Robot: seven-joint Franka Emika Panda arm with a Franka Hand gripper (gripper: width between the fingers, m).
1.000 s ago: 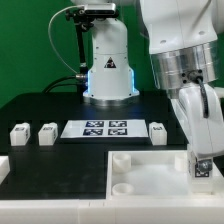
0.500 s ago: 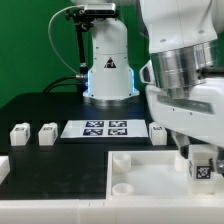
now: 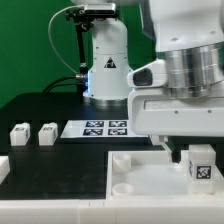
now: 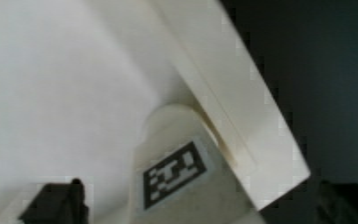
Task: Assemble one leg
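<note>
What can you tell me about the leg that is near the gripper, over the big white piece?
The leg is a small white block, plastic by its look, with a black-and-white square tag on the face toward the exterior camera. It stands upright under the gripper, at the exterior view's right, over the large white piece. The wrist view shows its tag against that white surface. The fingers have let go of it, and it already rests on the piece.
</note>
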